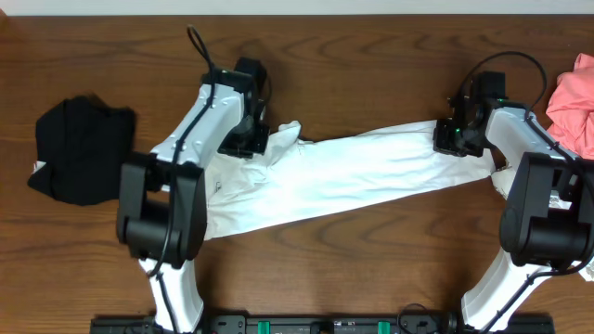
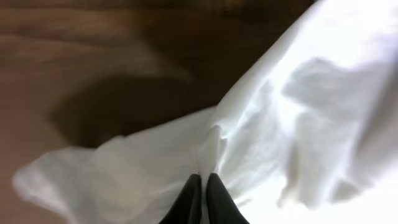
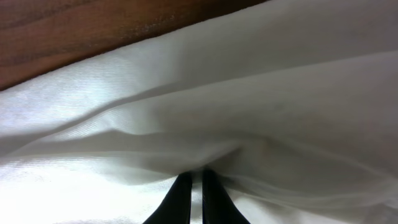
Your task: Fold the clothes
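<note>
A white T-shirt (image 1: pixel 353 172) lies stretched across the middle of the wooden table, bunched into a long band. My left gripper (image 1: pixel 263 142) is at its left end, shut on a pinch of the white cloth (image 2: pixel 186 155); the black fingertips (image 2: pixel 214 193) meet with fabric between them. At the right end, my right gripper (image 1: pixel 452 137) is also shut on the shirt, its fingers (image 3: pixel 180 193) nipping a fold of white cloth (image 3: pixel 217 106). The cloth is pulled fairly taut between both grippers. A small dark mark shows on it near my left gripper.
A black garment (image 1: pixel 82 148) lies in a heap at the left of the table. A pink garment (image 1: pixel 575 97) sits at the right edge, behind the right arm. Bare wood (image 1: pixel 371 56) runs along the far side.
</note>
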### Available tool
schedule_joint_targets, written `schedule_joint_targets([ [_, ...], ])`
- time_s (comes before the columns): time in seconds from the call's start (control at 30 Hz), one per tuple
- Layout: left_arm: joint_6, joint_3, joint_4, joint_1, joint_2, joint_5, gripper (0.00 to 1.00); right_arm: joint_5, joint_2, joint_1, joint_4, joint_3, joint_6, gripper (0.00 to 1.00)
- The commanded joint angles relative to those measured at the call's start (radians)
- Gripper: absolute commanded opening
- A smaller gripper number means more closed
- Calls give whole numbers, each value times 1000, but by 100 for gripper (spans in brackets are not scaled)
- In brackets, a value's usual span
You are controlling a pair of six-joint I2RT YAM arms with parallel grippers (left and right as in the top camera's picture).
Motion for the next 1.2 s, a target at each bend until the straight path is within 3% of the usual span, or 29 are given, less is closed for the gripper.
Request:
schedule_joint_targets([
  [0.0,-56,-2,-21,8,-109,-12,6,53,48,2,-14,-12,-14,8],
  [0.37,-86,-28,-254,6,-147,30,9,56,48,0,-18,-12,-14,8],
  [0.6,-85,-92,-289,6,-147,97,48,56,48,0,-19,-11,-14,8],
  [0.73,-85,-105,-230,6,-147,95,50,56,48,0,-19,-11,-14,8],
  [0.93,-70,-105,5,6,-147,88,52,56,48,-3,-21,-12,-14,8],
  [1.17,-71,-105,111,14,-137,-32,53,56,48,-3,-26,-12,-22,8],
])
